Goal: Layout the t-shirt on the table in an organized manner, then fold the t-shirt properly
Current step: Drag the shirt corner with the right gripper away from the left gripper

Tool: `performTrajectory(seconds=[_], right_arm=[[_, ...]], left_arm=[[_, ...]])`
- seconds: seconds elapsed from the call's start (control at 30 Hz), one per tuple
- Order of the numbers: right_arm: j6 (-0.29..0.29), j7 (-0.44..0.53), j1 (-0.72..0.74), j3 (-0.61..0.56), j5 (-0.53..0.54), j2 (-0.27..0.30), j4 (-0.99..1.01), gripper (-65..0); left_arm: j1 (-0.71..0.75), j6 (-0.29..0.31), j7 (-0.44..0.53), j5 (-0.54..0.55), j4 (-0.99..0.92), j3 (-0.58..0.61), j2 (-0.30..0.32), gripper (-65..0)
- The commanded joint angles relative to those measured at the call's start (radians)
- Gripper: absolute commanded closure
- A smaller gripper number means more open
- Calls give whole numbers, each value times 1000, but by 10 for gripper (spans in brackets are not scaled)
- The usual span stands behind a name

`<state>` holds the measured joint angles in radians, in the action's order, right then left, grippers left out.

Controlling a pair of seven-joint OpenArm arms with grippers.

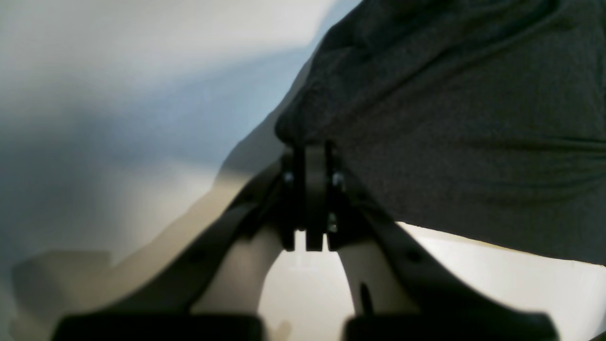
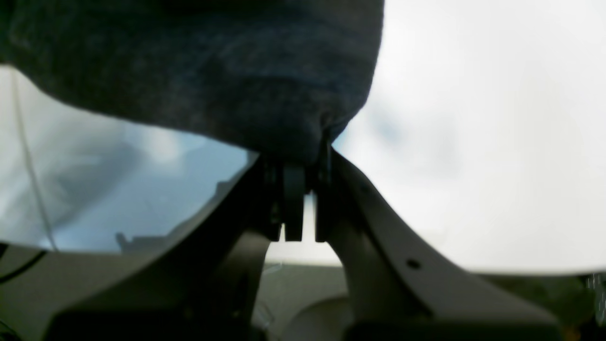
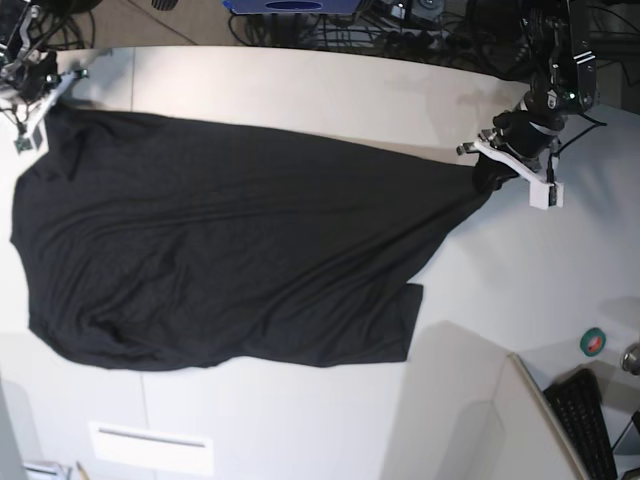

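Your left hand [image 1: 310, 156] is clamped on a bunched edge of the black shirt [image 3: 230, 260], out at the right of the base view. Your right hand [image 2: 298, 161] is pinched together on another bunch of the same cloth, at the far left corner of the bench [image 3: 300, 90]. The shirt lies stretched between the two, spread wide over the pale bench, with a sleeve [image 3: 385, 325] pointing toward the near edge. You can read no print, label or writing on the cloth facing up.
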<state>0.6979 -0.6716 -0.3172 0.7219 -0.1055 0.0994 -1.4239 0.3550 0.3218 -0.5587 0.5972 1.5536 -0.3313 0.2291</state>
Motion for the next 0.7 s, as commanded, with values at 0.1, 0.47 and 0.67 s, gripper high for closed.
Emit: performTrajectory(seconds=[0.1, 0.47, 0.67], right_arm=[[0, -87, -13, 69, 2, 23, -153, 0], [0, -231, -55, 78, 0, -17, -168, 0], [0, -233, -50, 78, 0, -16, -70, 0]], left_arm=[[3, 7, 18, 2, 89, -9, 14, 0], [71, 7, 16, -164, 146, 1, -49, 0], [92, 7, 16, -213, 147, 1, -56, 0]])
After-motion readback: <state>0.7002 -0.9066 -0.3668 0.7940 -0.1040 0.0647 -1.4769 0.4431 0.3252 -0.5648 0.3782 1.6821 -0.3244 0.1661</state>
